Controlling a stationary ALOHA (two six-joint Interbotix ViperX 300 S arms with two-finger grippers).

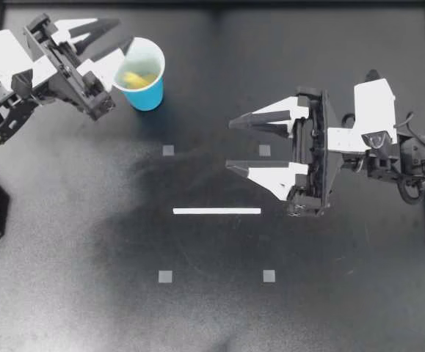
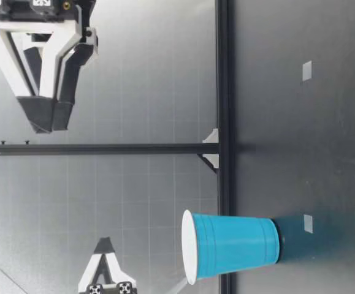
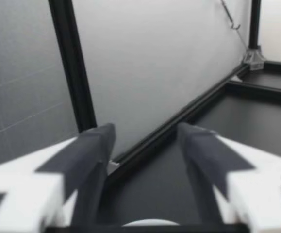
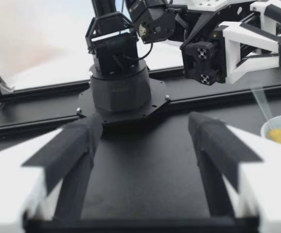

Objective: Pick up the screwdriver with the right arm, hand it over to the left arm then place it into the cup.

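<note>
The screwdriver [image 1: 135, 77] sits inside the blue cup [image 1: 150, 95], which stands upright at about 11 o'clock from the middle of the table [image 1: 80, 257] in the top view. My left gripper [image 1: 122, 33] hangs by the cup's rim at its 10 o'clock, fingers moderately spread and holding nothing. My right gripper [image 1: 229, 144] comes in from 3 o'clock, spread wide and holding nothing.

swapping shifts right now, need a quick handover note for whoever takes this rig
Left pincer: open, empty, hovering by the rim of the cup.
Right pincer: open, empty, raised over the middle of the table.
Cup: upright on my left side, near the table's edge. A yellow item inside it looks like the screwdriver.
Done: pick, handover and drop appear finished.
Left: nothing obvious beyond pulling both arms back; confirm the cup's contents first.
</note>
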